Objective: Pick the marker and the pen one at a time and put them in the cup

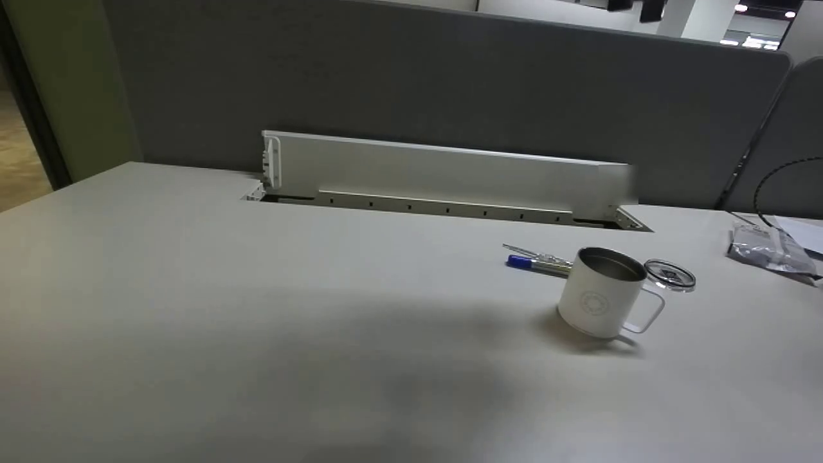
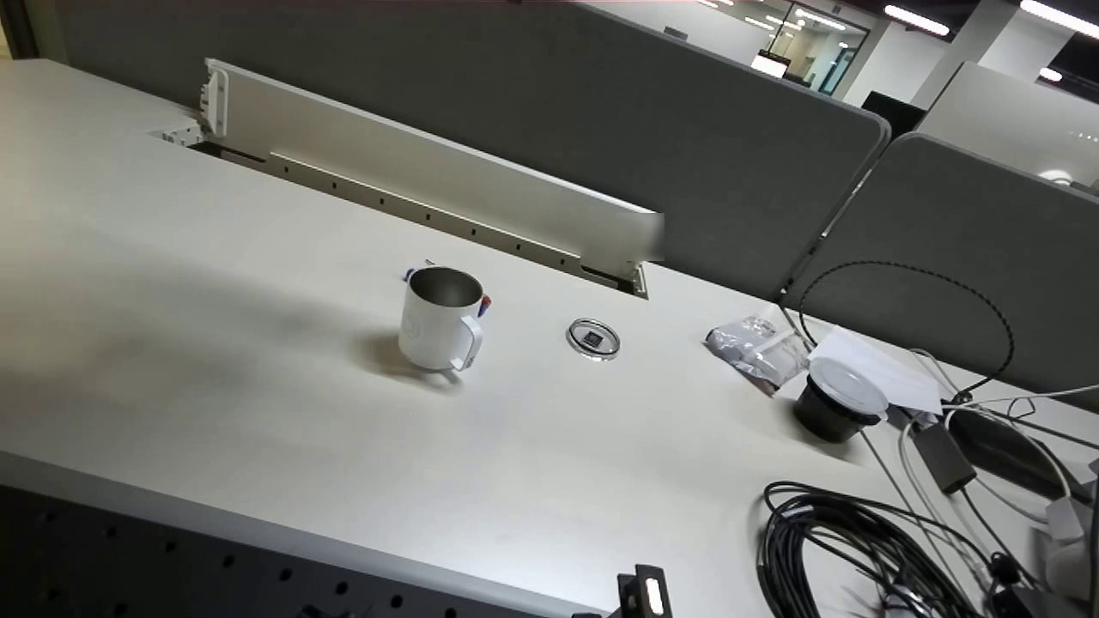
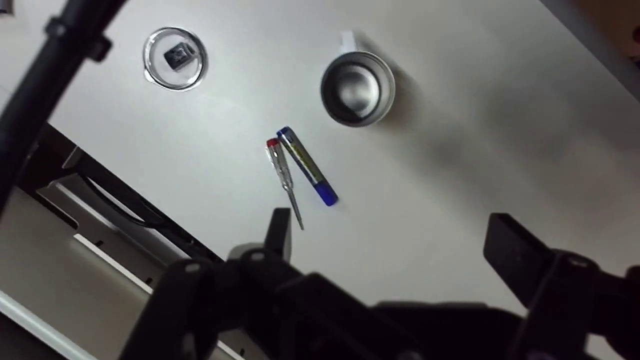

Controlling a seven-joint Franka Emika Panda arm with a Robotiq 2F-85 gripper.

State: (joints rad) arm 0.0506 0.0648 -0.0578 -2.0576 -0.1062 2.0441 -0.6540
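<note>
Dark grey partitions [image 1: 443, 83] are seen behind a pale desk [image 1: 193, 289]. By the wrist view, the marker [image 3: 307, 166] is laid flat on the desk at seven o'clock from the cup [image 3: 357, 90], with its blue cap pointed toward five o'clock. Just beside it, on the side away from the cup, the pen [image 3: 284, 175] is laid flat too, its thin grey tip pointed between five and six; its red end is set close to the marker, though whether the two touch cannot be told. The cup is set upright, its handle turned to twelve o'clock. In both exterior views, marker and pen are partly hidden by it. Toward six o'clock of the wrist view, the gripper [image 3: 390, 232] is shown with its fingers [image 3: 517, 257] spread wide apart, and the desk is seen between them. A clear round lid [image 3: 172, 60] is placed at nine o'clock from the cup. In an exterior view, a long metal panel [image 2: 429, 172] is raised at twelve o'clock, a plastic packet [image 2: 760, 348] is seen at three, and coiled black cable [image 2: 783, 549] is heaped at four.
</note>
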